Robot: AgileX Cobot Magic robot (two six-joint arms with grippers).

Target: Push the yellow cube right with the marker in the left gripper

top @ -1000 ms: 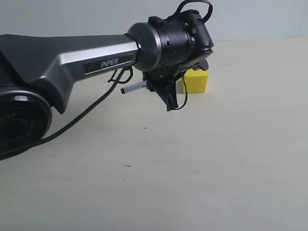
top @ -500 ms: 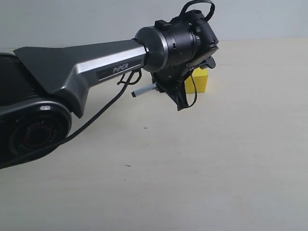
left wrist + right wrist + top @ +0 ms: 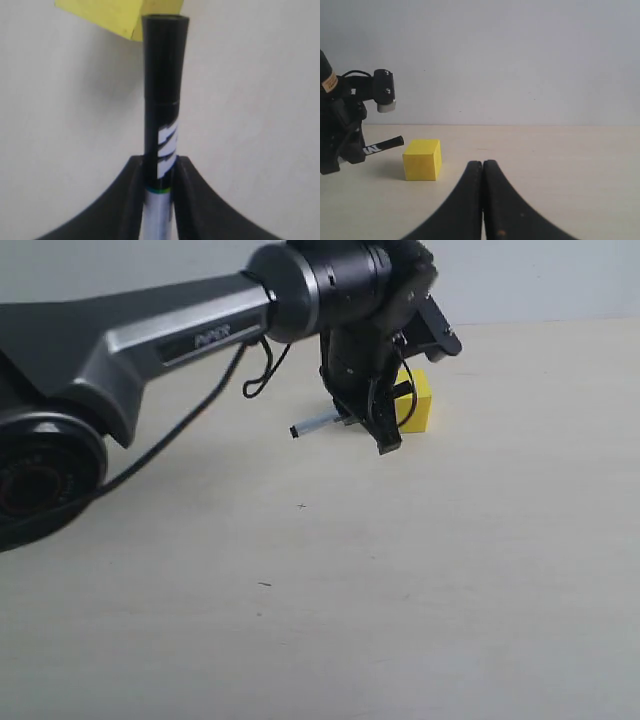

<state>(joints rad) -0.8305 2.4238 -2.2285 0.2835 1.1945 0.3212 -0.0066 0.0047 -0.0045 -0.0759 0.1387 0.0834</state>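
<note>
In the exterior view my left gripper [image 3: 371, 421] hangs at the end of the grey PiPER arm, just left of the yellow cube [image 3: 419, 400], which it partly hides. It is shut on the marker [image 3: 316, 425], whose tail end sticks out to the left. The left wrist view shows the marker [image 3: 162, 100] clamped between the fingers [image 3: 135, 190], its black cap overlapping a corner of the cube [image 3: 117, 15]. Seen from the right wrist, the cap tip [image 3: 390, 144] is at the cube's [image 3: 422, 160] upper left edge; whether they touch is unclear. My right gripper [image 3: 482, 164] is shut and empty.
The tabletop [image 3: 420, 580] is pale beige with a light wall behind it. The left arm's body and black cables [image 3: 180, 435] stretch across the left half of the exterior view. The right arm does not show in that view.
The left arm has swung its wrist round, so the gripper now points more steeply down beside the cube. The marker's tail has shifted right. The cube has barely moved.
</note>
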